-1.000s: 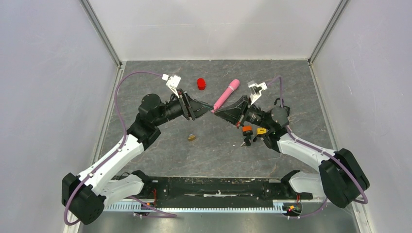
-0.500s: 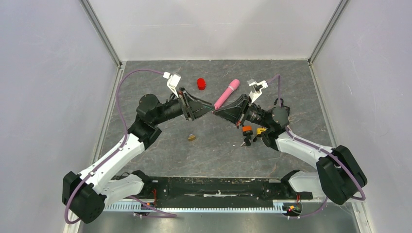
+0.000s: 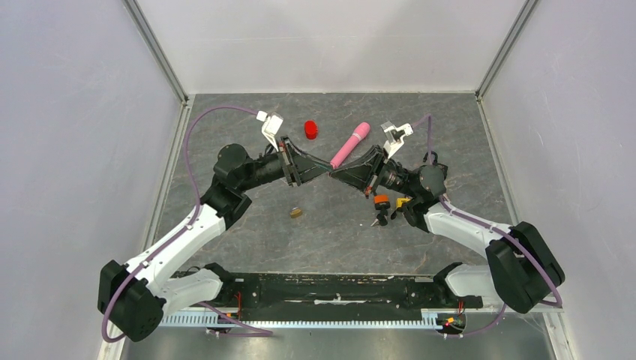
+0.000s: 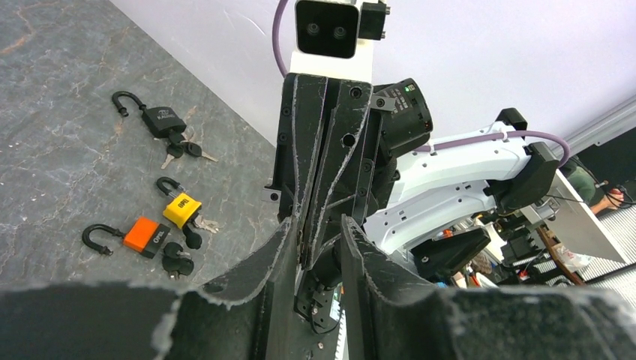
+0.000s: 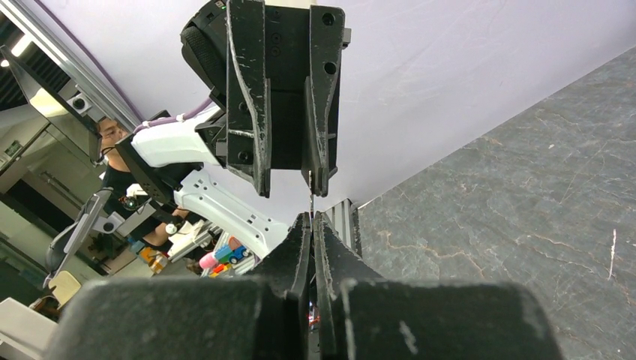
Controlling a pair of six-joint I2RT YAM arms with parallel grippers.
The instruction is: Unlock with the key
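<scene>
My two grippers meet tip to tip in the air above the middle of the table. The right gripper [image 5: 311, 217] is shut on a thin metal key [image 5: 310, 198], whose blade pokes out of its tips. The left gripper [image 4: 319, 234] is open, its jaws a narrow gap apart on either side of the right gripper's tips [image 4: 315, 191]. The key's tip lies close to one left finger [image 5: 319, 150]; whether they touch I cannot tell. Three padlocks lie on the table under the right arm: black [image 4: 162, 120], yellow [image 4: 182, 208], orange [image 4: 142, 234].
Bunches of keys hang from the padlocks [image 3: 379, 219]. A small brass object [image 3: 296, 213] lies near the table's middle. A red cap [image 3: 310, 130] and a pink cylinder [image 3: 350, 144] lie further back. Walls enclose the table on three sides.
The left gripper's jaws have narrowed around the right gripper's tips, and the left arm has shifted slightly toward the right one. The right gripper has stayed shut.
</scene>
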